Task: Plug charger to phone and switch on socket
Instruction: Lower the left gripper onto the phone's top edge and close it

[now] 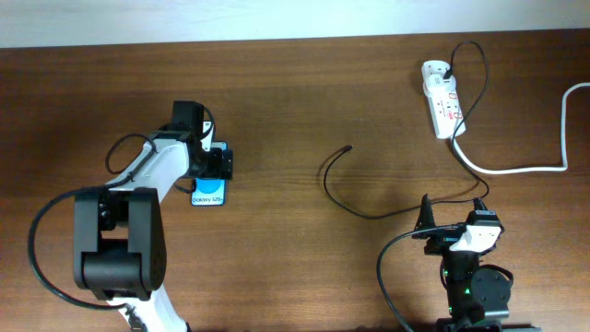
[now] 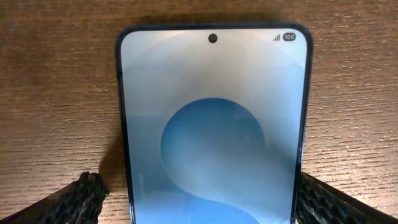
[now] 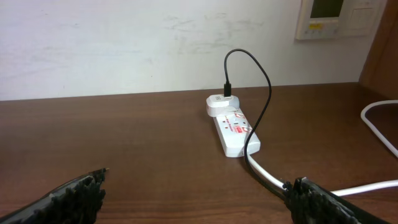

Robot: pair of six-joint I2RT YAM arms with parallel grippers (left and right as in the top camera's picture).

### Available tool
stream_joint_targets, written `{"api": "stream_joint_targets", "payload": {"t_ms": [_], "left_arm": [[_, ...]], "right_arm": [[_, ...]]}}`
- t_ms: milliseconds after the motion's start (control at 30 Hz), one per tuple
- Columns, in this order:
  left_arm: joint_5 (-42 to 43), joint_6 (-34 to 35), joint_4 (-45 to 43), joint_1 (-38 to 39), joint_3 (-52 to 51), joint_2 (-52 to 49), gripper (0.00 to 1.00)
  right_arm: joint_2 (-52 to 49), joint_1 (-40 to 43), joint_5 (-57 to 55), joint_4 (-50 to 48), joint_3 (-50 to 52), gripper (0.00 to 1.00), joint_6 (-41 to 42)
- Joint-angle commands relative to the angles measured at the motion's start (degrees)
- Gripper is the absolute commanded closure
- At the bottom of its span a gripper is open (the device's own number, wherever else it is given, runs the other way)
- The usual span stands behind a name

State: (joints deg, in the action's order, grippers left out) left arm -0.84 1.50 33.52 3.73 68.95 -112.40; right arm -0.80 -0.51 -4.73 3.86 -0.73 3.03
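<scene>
The phone [image 1: 208, 191] lies flat on the wooden table, its pale screen with a darker blue circle filling the left wrist view [image 2: 211, 124]. My left gripper [image 1: 216, 166] is open and straddles the phone, one finger [image 2: 74, 202] a little off its left edge and the other close by its right edge. The white socket [image 1: 443, 100] lies at the far right, also seen ahead in the right wrist view [image 3: 235, 132]. The thin black charger [image 1: 355, 207] runs from an adapter on the socket to a loose connector tip [image 1: 348, 148]. My right gripper [image 1: 454, 219] is open and empty [image 3: 196, 202].
A thick white cord [image 1: 516, 169] leaves the socket and loops off the right edge, passing my right gripper's right finger [image 3: 323, 202]. A white wall and a wall panel [image 3: 326, 18] stand behind the table. The table's far edge runs along the top.
</scene>
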Motion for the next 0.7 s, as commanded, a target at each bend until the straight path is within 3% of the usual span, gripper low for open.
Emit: {"api": "stream_joint_targets", "payload": {"t_ms": [0, 233, 300, 500, 667], "left_arm": [[3.63, 2.32, 4.07, -1.01, -4.48, -5.84, 0.01], [5.81, 2.27, 4.79, -1.01, -4.52, -5.84, 0.01], [5.81, 2.27, 4.74, -1.01, -4.85, -5.84, 0.11], [5.79, 2.27, 4.48, -1.01, -5.18, -5.84, 0.27], [5.77, 2.27, 4.09, -1.01, -5.16, -5.84, 0.35]], "right_arm": [[0.44, 0.22, -0.48, 0.24, 0.42, 0.02, 0.46], [0.44, 0.22, -0.48, 0.24, 0.42, 0.02, 0.46], [0.44, 0.2, -0.48, 0.24, 0.42, 0.02, 0.46], [0.44, 0.22, -0.48, 0.24, 0.42, 0.02, 0.46], [0.44, 0.22, -0.48, 0.24, 0.42, 0.02, 0.46]]}}
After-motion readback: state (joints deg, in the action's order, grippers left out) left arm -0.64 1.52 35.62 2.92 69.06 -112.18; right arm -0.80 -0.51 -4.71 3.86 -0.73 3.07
